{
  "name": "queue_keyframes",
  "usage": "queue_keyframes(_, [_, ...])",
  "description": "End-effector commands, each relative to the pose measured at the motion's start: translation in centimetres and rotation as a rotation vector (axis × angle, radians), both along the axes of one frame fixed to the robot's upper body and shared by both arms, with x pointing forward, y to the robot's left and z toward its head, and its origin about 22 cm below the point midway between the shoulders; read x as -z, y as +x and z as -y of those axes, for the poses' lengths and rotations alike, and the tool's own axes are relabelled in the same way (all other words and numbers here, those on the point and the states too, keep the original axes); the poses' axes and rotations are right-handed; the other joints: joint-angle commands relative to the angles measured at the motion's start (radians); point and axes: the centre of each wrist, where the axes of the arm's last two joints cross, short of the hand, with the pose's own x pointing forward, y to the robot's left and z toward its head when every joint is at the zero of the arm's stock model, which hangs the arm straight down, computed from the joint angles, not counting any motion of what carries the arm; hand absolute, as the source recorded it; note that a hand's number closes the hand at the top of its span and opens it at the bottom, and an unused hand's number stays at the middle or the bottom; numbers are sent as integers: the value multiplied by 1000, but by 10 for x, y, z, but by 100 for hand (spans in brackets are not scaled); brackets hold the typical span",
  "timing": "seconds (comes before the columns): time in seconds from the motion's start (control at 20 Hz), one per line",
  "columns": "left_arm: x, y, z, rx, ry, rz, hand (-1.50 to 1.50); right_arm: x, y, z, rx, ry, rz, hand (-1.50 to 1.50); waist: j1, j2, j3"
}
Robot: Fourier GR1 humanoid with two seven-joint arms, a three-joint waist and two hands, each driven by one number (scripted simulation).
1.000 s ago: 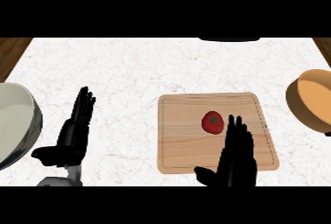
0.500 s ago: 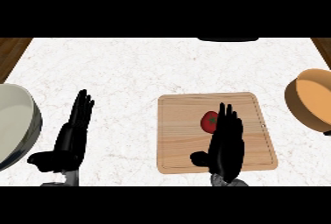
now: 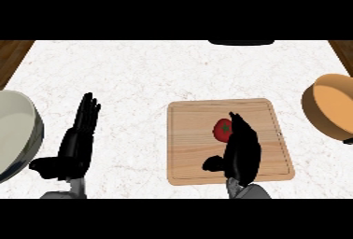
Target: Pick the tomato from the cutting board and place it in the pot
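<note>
The fingers of the right hand were bent, starting to curl, clamped on nothing, just beside the tomato on the cutting board, which was judged light, smooth, easily bruised and best cupped round its middle.
</note>
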Motion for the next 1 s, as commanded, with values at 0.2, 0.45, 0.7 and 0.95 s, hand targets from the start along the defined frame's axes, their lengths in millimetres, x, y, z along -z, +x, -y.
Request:
queue_keyframes(0.2, [25,-11,-2,1,2,-1,0,25,2,1,7,-149,118,150,2,9,4])
queue_keyframes(0.45, [2,-9,-15,0,4,-5,0,9,18,5,24,-179,129,150,4,8,4])
queue_keyframes(0.7, [2,-3,5,41,-4,-2,0,-28,58,1,-240,-126,-128,150,29,15,4])
queue_keyframes(0.95, [3,7,4,40,-1,11,0,-89,121,5,-368,-176,-219,150,26,15,4])
